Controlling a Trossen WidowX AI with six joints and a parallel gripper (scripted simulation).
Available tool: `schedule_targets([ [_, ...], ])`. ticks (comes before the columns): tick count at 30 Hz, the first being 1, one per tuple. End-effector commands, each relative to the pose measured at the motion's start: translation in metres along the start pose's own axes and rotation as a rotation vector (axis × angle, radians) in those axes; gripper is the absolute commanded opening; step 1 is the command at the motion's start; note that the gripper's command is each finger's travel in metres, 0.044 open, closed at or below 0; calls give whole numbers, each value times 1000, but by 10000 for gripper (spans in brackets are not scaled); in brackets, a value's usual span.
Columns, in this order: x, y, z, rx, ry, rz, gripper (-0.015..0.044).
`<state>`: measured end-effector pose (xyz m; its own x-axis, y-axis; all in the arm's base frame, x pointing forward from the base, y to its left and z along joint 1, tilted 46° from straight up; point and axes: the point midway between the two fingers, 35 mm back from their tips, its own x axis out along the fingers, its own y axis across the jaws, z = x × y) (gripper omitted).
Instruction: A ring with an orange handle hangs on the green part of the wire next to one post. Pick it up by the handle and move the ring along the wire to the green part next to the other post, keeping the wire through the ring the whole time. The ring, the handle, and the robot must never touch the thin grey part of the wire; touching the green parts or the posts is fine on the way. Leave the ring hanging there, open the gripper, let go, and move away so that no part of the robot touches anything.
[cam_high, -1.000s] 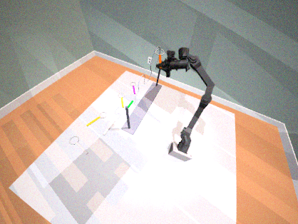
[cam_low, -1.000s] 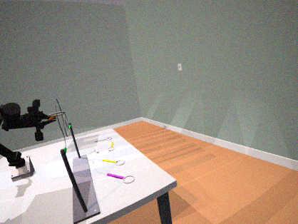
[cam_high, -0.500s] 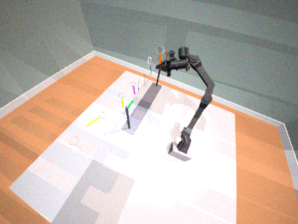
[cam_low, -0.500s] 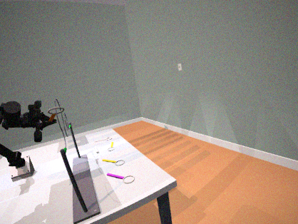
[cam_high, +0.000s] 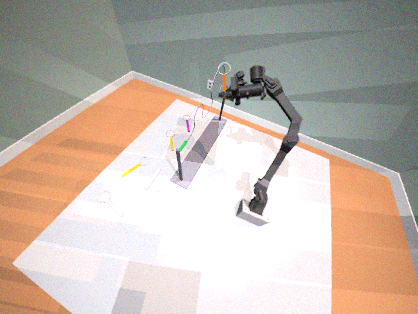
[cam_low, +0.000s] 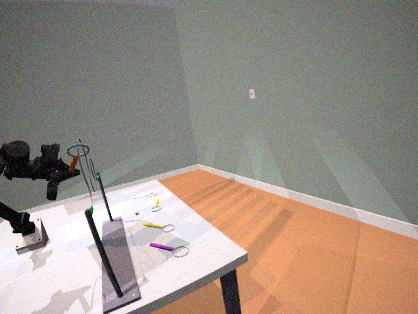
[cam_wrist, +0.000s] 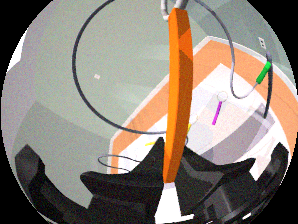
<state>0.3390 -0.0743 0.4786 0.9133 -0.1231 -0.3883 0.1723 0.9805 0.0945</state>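
The orange handle (cam_high: 224, 82) (cam_low: 73, 164) (cam_wrist: 179, 90) stands steeply between the fingers of my gripper (cam_high: 223, 94) (cam_low: 75, 172), which is shut on it near its lower end. The ring (cam_high: 218, 70) (cam_low: 68, 150) is at the handle's top, near the top of the wire's tall arch. The thin grey wire (cam_wrist: 232, 75) appears to pass through it; whether they touch, I cannot tell. One post (cam_high: 221, 109) (cam_low: 105, 255) stands below the ring. The other post (cam_high: 180, 165) (cam_low: 104, 195) has a green part (cam_high: 183, 146) (cam_low: 98, 176) at its top.
Both posts rise from a narrow base strip (cam_high: 200, 150) (cam_low: 117, 260). On the tabletop beside it lie a purple-handled ring tool (cam_high: 187, 125) (cam_low: 161, 246) (cam_wrist: 217, 113) and several others, including one with a yellow handle (cam_high: 131, 170). The arm's base (cam_high: 252, 214) stands across the strip from them.
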Motion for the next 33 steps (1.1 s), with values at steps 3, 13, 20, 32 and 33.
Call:
schedule_targets([
  [3, -1, -3, 1, -79, -14, -36, -150],
  [13, 0, -8, 1, -191, -28, -89, -150],
  [20, 0, -11, 2, -270, -39, -126, -150],
  [32, 0, -17, 4, -405, -56, -189, -150],
  [33, 0, -17, 4, -416, -58, -194, -150],
])
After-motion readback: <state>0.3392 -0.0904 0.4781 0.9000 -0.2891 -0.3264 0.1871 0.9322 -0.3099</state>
